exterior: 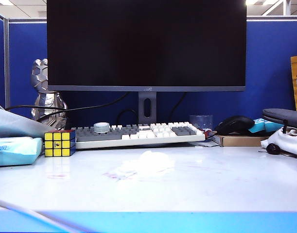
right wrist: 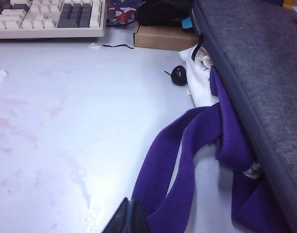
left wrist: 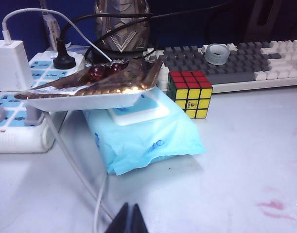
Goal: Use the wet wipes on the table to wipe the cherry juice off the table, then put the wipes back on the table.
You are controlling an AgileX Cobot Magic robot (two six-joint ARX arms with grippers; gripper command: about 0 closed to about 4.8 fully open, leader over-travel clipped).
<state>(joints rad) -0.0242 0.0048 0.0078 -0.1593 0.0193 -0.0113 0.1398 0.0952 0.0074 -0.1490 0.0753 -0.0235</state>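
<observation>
**Ana:** Wet wipes (exterior: pixel 147 164) — how many lay on the table (exterior: pixel 226 189)?

**Ben:** One white crumpled lump, in the middle of the desk top, just in front of the keyboard (exterior: pixel 138 134). It lay apart from both grippers.

**Ana:** And the cherry juice (right wrist: pixel 12 128)?

**Ben:** Several faint pink streaks and blotches. The right wrist view showed a spread of them on the bare surface, and the left wrist view caught two short pink marks (left wrist: pixel 274 208). An exact count was beyond me, since they were so pale.

**Ana:** What else could be counted?

**Ben:** One colour cube (exterior: pixel 60 143) at the left end of the keyboard, one light-blue tissue pack (exterior: pixel 16 150) further left, and one foil tray (left wrist: pixel 90 90) resting on that pack with perhaps two or three dark cherries (left wrist: pixel 102 71) in it. To the right sat one loose dark cherry (right wrist: pixel 179 74) beside a white cloth (right wrist: pixel 199 80), one purple strap (right wrist: pixel 187 160), one grey pouch (right wrist: pixel 255 73) and one black mouse (exterior: pixel 235 124) on a cardboard box (exterior: pixel 240 141).

**Ana:** The arms?

**Ben:** Neither appeared in the exterior view. The left gripper (left wrist: pixel 127 219) sat low at the near left side of the table, its dark fingers pressed together, holding nothing. The right gripper (right wrist: pixel 127 217) sat low at the near right, beside the purple strap, likewise closed and empty.
</observation>
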